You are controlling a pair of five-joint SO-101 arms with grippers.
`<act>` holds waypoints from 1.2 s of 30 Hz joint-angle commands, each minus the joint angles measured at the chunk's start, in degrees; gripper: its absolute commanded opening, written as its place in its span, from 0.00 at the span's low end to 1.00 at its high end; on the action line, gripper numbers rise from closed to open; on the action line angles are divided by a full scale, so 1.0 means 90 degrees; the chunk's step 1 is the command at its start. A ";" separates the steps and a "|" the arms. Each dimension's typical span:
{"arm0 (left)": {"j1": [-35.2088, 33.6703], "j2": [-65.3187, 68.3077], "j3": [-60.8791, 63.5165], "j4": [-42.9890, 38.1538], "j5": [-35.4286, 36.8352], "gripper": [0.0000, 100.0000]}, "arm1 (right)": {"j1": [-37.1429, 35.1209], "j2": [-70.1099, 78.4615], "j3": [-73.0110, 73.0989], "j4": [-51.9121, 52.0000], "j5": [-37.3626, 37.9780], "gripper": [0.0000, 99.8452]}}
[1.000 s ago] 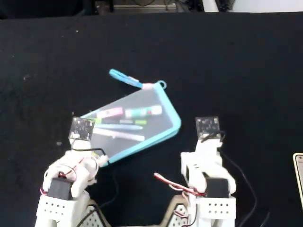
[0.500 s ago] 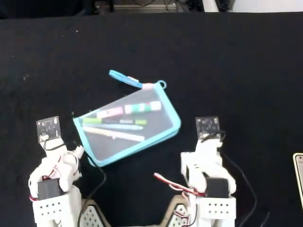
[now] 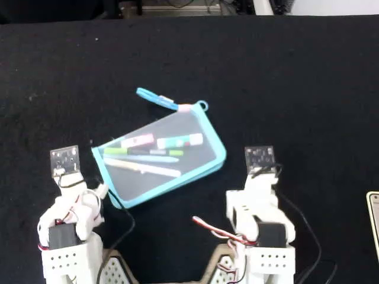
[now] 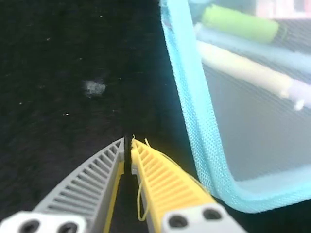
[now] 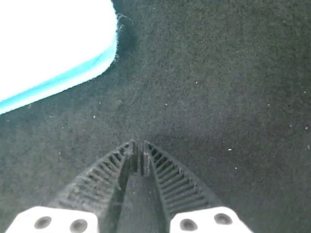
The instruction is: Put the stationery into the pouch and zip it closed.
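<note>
The clear pouch [image 3: 160, 157] with a blue edge lies flat mid-table, with several pens and markers [image 3: 151, 155] inside it. Its blue strap [image 3: 155, 97] and a pink tab [image 3: 185, 108] lie at the far corner. My left gripper [image 4: 128, 143] is shut and holds nothing, low over the black cloth just beside the pouch's blue edge [image 4: 192, 107]. My right gripper [image 5: 138, 148] is also shut and holds nothing, over bare cloth a short way from the pouch's corner [image 5: 58, 43]. Both arms [image 3: 68, 201] [image 3: 257, 201] sit near the front edge.
Black cloth [image 3: 284, 89] covers the whole table. A pale object [image 3: 374, 213] pokes in at the right edge. Wires [image 3: 216, 231] trail between the two arm bases.
The left arm has pulled back to the left, off the pouch's near-left corner, and now sits beside it. The right arm has not moved.
</note>
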 commanded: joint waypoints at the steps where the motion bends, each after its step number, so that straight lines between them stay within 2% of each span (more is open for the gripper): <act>1: 0.0054 -0.0020 0.0151 0.0010 0.0029 0.03 | -0.0029 -0.0610 -0.0054 0.0029 -0.0049 0.01; 12: 0.0103 -0.0049 0.0151 0.0029 0.0029 0.03 | 0.0352 -0.0630 -0.0054 0.0039 -0.0049 0.01; 36: 0.0073 -0.0039 0.0151 0.0029 0.0029 0.03 | 0.0322 -0.0620 -0.0054 0.0039 -0.0049 0.01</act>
